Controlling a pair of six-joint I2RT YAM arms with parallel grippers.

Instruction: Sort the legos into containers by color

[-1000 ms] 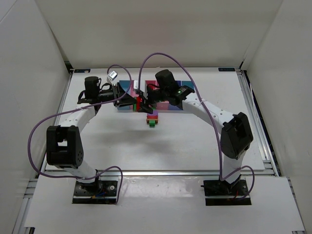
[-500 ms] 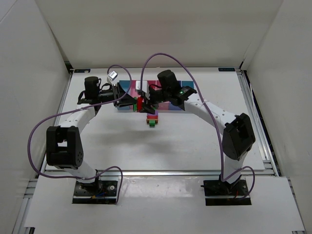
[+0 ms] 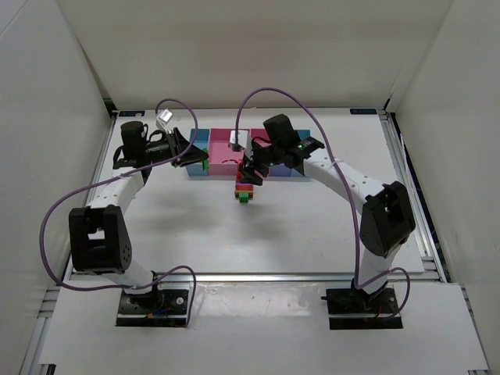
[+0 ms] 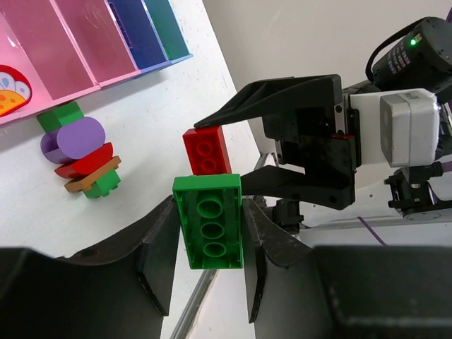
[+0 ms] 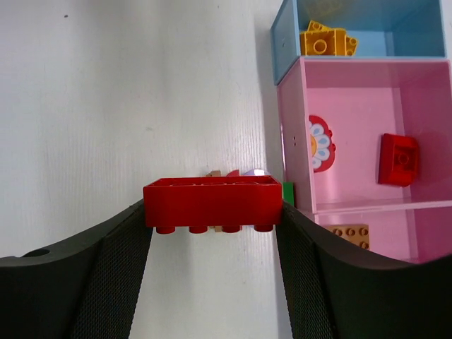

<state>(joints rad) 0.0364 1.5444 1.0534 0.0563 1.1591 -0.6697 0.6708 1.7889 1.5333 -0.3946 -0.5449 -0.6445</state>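
White table (image 3: 312, 226) carries a long blue-and-pink plastic compartment tray (image 3: 221, 139), with a small mixed brick stack (image 3: 244, 193) near it. Left wrist: left tool (image 4: 210, 212) clamps a green studded brick (image 4: 210, 233). Right wrist: right tool (image 5: 212, 212) grips a red studded brick (image 5: 212, 198) beside the tray.

Green lego (image 4: 209, 223) in left end effector (image 4: 208, 210)
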